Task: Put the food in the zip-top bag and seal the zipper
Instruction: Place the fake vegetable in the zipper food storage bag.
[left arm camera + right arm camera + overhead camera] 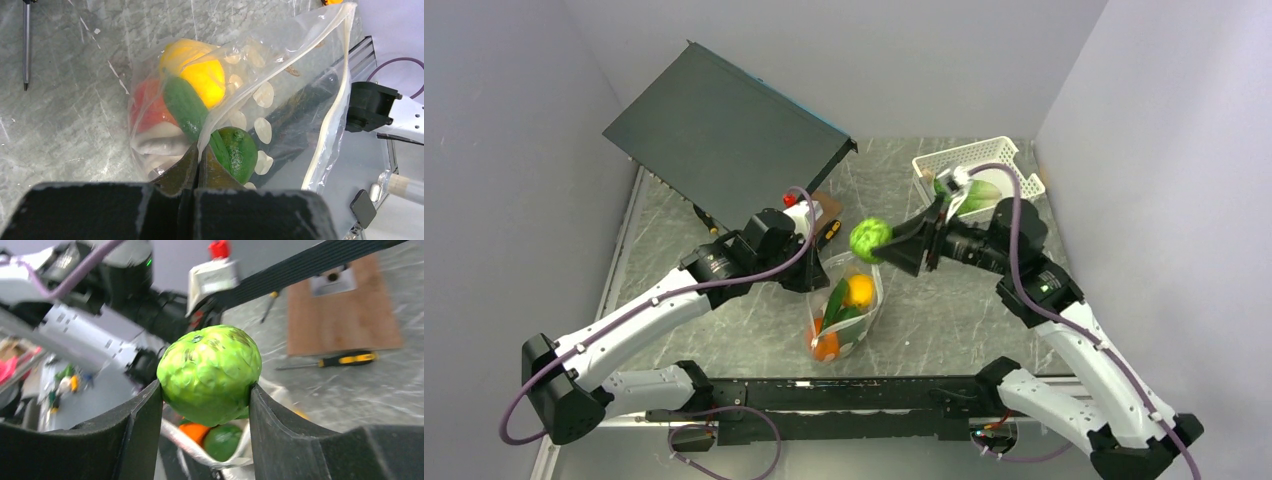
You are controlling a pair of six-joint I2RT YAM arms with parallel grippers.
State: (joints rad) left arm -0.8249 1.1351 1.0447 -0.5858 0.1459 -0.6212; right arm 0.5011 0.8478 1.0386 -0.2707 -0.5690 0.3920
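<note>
A bumpy green toy fruit (870,239) is clamped in the right gripper (204,386), seemingly just above the far, open mouth of the zip-top bag (295,75), whose edge is pinched by the left gripper (198,156); its length runs near-far.

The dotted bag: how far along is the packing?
Done: yellow, orange and green food sits inside the bag. In hand: the left pincer pinches the bag's edge while the right pincer holds a green ball above it. Left: drop that in, fetch the green piece in the basket, seal the zipper.
</note>
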